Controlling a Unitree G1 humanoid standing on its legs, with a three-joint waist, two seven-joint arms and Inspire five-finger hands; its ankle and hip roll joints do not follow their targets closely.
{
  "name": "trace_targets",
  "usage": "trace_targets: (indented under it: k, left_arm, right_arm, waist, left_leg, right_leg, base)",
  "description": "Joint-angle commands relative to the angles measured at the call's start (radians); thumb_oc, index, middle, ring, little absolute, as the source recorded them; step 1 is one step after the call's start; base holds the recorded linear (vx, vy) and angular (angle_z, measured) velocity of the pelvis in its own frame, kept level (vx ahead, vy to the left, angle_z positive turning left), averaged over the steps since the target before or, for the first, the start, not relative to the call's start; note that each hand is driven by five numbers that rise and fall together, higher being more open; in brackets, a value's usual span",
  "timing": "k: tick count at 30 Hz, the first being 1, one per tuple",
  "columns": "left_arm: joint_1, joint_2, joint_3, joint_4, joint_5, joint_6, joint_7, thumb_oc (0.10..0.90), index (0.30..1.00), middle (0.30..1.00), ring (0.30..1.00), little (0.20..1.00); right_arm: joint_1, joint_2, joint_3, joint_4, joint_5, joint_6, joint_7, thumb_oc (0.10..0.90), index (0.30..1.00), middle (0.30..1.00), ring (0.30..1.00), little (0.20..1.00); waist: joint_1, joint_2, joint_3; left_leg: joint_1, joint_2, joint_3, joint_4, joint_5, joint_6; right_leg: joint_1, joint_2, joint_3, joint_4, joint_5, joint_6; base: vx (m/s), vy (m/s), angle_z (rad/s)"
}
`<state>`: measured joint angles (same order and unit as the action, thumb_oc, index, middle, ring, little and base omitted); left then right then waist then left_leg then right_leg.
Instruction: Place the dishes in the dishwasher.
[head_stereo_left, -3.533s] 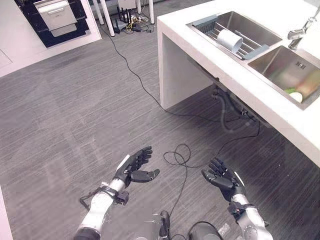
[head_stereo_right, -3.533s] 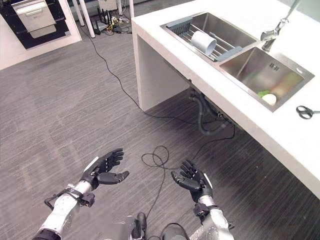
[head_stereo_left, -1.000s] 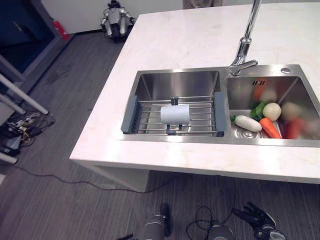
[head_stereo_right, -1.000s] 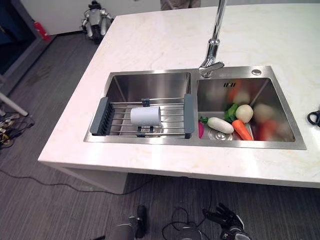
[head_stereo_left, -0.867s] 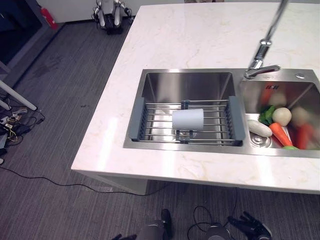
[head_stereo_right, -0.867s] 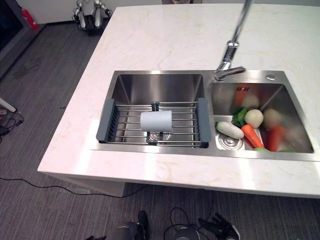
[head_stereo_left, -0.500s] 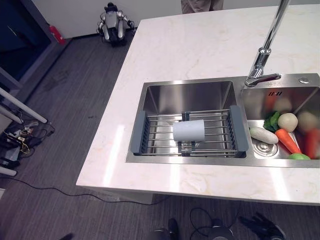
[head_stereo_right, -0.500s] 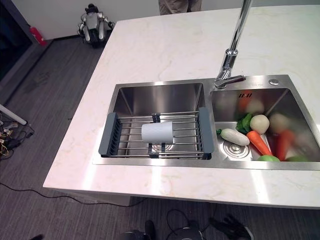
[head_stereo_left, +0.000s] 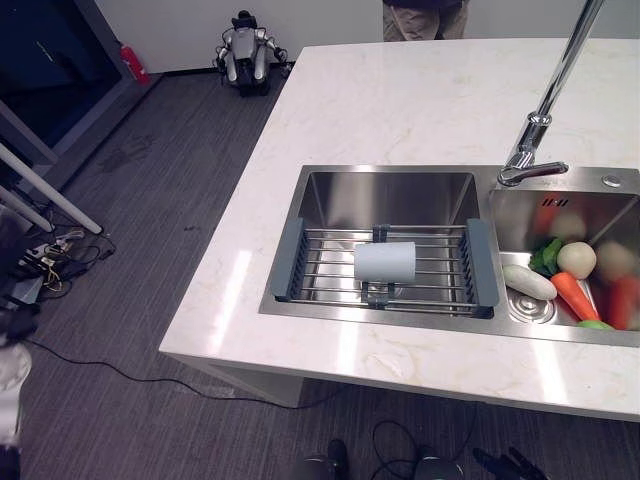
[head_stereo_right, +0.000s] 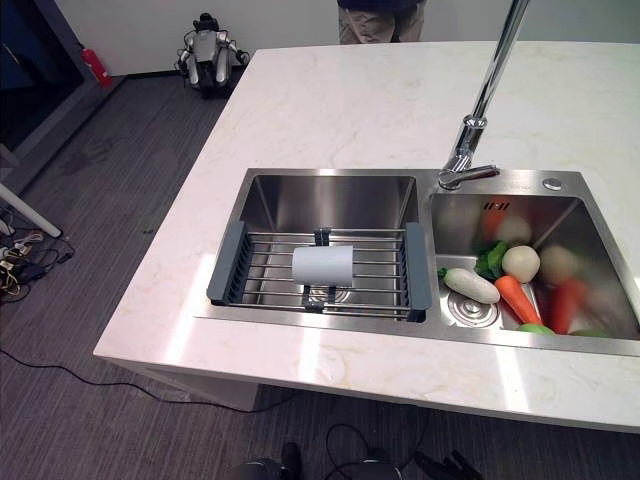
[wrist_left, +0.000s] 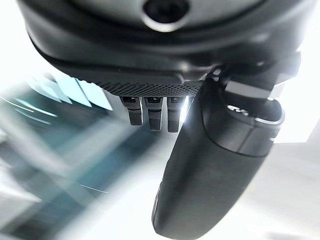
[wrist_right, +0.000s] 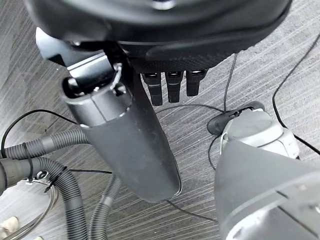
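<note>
Right robot hand (wrist_right: 150, 130) hangs low over the grey floor (wrist_right: 280, 55), below the tabletop's near edge, fingers (wrist_right: 170, 85) straight and relaxed, holding nothing; grey drain hoses (wrist_right: 60, 175) run beside it in the right wrist view, and its fingertips just poke in at the bottom edge of the head views. Left robot hand (wrist_left: 210, 165) shows in its wrist view with thumb out and fingers (wrist_left: 152, 112) straight, empty, against a blurred bright background. Next up is the white marble tabletop (head_stereo_left: 400, 100) with a double steel sink (head_stereo_left: 390, 195) set into it. Across the left basin lies a wire drying rack (head_stereo_left: 330, 270) with grey end pieces, and the white cup (head_stereo_left: 385, 262) lies on its side on the rack, about mid rack, well apart from both robot hands, above the right one but below the left one. The right basin (head_stereo_right: 590, 250) holds vegetables: a white radish (head_stereo_right: 470, 285), an orange carrot (head_stereo_right: 518, 298), a round pale onion (head_stereo_right: 520, 262), green leaves (head_stereo_right: 490, 260), with blurred red and green reflections in the steel wall further right. Tall chrome faucet (head_stereo_right: 480, 110) stands behind the divider between basins. Farther off, at the tabletop's far edge, a person (head_stereo_right: 380, 20) stands, legs only seen; on the floor past the far left corner sits a small robot (head_stereo_right: 205, 45); a red extinguisher (head_stereo_right: 92, 65) stands by the dark wall.
</note>
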<state>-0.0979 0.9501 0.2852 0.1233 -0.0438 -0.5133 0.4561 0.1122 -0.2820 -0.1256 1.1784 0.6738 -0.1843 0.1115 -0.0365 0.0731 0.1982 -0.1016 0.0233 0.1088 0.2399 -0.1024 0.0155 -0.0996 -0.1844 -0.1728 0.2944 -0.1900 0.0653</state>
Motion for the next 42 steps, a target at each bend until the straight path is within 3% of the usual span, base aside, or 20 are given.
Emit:
trace_targets:
  k: [1, 3, 6, 7, 10, 11, 12, 20, 23, 31, 42]
  left_arm:
    - [-0.135, -0.008, -0.018, -0.066, -0.088, -0.096, -0.286, 0.800, 0.900, 0.900, 0.900, 0.900]
    - [-0.183, -0.026, -0.069, -0.108, -0.071, -0.084, -0.339, 0.800, 0.900, 0.900, 0.900, 0.900]
    - [-0.262, -0.037, -0.154, -0.129, -0.111, -0.022, -0.425, 0.800, 0.900, 0.900, 0.900, 0.900]
    - [-0.320, -0.044, -0.215, -0.123, -0.145, 0.029, -0.478, 0.800, 0.900, 0.900, 0.900, 0.900]
    - [-0.380, -0.044, -0.285, -0.110, -0.149, 0.070, -0.538, 0.800, 0.900, 0.900, 0.900, 0.900]
    - [-0.410, -0.044, -0.323, -0.102, -0.182, 0.083, -0.602, 0.800, 0.900, 0.900, 0.900, 0.900]
    - [-0.472, -0.051, -0.391, -0.100, -0.215, 0.154, -0.688, 0.800, 0.900, 0.900, 0.900, 0.900]
    - [-0.612, -0.027, -0.572, 0.009, -0.178, 0.331, -0.785, 0.800, 0.900, 0.900, 0.900, 0.900]
    - [-0.682, 0.030, -0.671, 0.083, -0.225, 0.442, -0.904, 0.800, 0.900, 0.900, 0.900, 0.900]
    - [-0.690, 0.042, -0.702, 0.107, -0.221, 0.467, -0.915, 0.800, 0.900, 0.900, 0.900, 0.900]
    - [-0.655, 0.052, -0.678, 0.120, -0.181, 0.467, -0.917, 0.800, 0.900, 0.900, 0.900, 0.900]
  right_arm:
    - [-0.017, -0.026, -0.003, 0.012, 0.027, -0.023, 0.005, 0.800, 0.900, 0.900, 0.900, 0.900]
    - [-0.017, -0.023, -0.012, 0.024, 0.010, -0.021, 0.015, 0.800, 0.900, 0.900, 0.900, 0.900]
    - [-0.015, -0.026, -0.016, 0.042, -0.013, -0.013, 0.029, 0.800, 0.900, 0.900, 0.900, 0.900]
    - [-0.013, -0.031, -0.019, 0.053, -0.015, -0.009, 0.033, 0.800, 0.900, 0.900, 0.900, 0.900]
    - [-0.011, -0.038, -0.020, 0.059, -0.014, -0.002, 0.035, 0.800, 0.900, 0.900, 0.900, 0.900]
    - [-0.010, -0.042, -0.020, 0.062, -0.014, 0.003, 0.036, 0.800, 0.900, 0.900, 0.900, 0.900]
    - [-0.012, -0.051, -0.027, 0.071, -0.015, 0.013, 0.041, 0.800, 0.900, 0.900, 0.900, 0.900]
    - [-0.004, -0.070, -0.033, 0.080, -0.042, 0.029, 0.041, 0.800, 0.900, 0.900, 0.900, 0.900]
    - [0.004, -0.092, -0.060, 0.084, -0.044, 0.036, 0.046, 0.800, 0.900, 0.900, 0.900, 0.900]
    - [0.005, -0.100, -0.065, 0.062, -0.044, 0.031, 0.047, 0.800, 0.900, 0.900, 0.900, 0.900]
    - [0.011, -0.105, -0.073, 0.042, -0.057, 0.044, 0.035, 0.800, 0.900, 0.900, 0.900, 0.900]
  waist:
    - [-0.043, 0.014, -0.031]
    - [-0.051, 0.013, -0.036]
    - [-0.074, 0.010, -0.043]
    - [-0.090, 0.009, -0.048]
    - [-0.107, 0.009, -0.051]
    - [-0.115, 0.010, -0.052]
    - [-0.128, 0.012, -0.054]
    - [-0.176, 0.025, -0.062]
    - [-0.200, 0.048, -0.056]
    - [-0.210, 0.066, -0.052]
    - [-0.205, 0.071, -0.048]
  left_leg:
    - [0.010, 0.035, -0.046, 0.060, -0.164, -0.040]
    - [0.012, 0.039, -0.037, 0.060, -0.166, -0.039]
    - [0.019, 0.046, -0.020, 0.060, -0.169, -0.040]
    - [0.023, 0.051, -0.006, 0.060, -0.170, -0.042]
    - [0.026, 0.056, 0.009, 0.060, -0.170, -0.043]
    - [0.028, 0.058, 0.015, 0.060, -0.170, -0.043]
    - [0.031, 0.063, 0.027, 0.060, -0.170, -0.045]
    - [0.046, 0.072, 0.072, 0.060, -0.169, -0.047]
    - [0.054, 0.072, 0.097, 0.060, -0.169, -0.049]
    - [0.051, 0.066, 0.101, 0.060, -0.170, -0.048]
    - [0.049, 0.062, 0.103, 0.060, -0.171, -0.044]
  right_leg:
    - [0.040, 0.002, 0.020, 0.006, -0.038, 0.084]
    - [0.035, 0.004, 0.028, 0.006, -0.034, 0.087]
    - [0.033, 0.008, 0.043, 0.006, -0.028, 0.092]
    - [0.029, 0.010, 0.054, 0.006, -0.023, 0.097]
    - [0.023, 0.011, 0.066, 0.006, -0.016, 0.102]
    - [0.021, 0.012, 0.072, 0.006, -0.013, 0.103]
    - [0.015, 0.012, 0.081, 0.006, -0.007, 0.107]
    - [0.001, 0.017, 0.120, 0.006, 0.008, 0.115]
    - [-0.012, 0.014, 0.146, 0.006, 0.018, 0.123]
    - [-0.023, 0.011, 0.164, 0.006, 0.023, 0.128]
    - [-0.028, 0.001, 0.158, 0.006, 0.024, 0.130]
  base:
    - [-0.02, -0.037, -0.32]
    - [-0.02, -0.030, -0.31]
    - [-0.01, -0.023, -0.40]
    - [-0.01, -0.029, -0.36]
    - [-0.01, -0.013, -0.19]
    - [-0.02, -0.010, -0.09]
    - [-0.02, -0.006, -0.10]
    - [-0.01, 0.004, -0.22]
    - [-0.03, 0.036, -0.20]
    - [0.00, 0.026, -0.05]
    - [0.00, 0.002, 0.00]
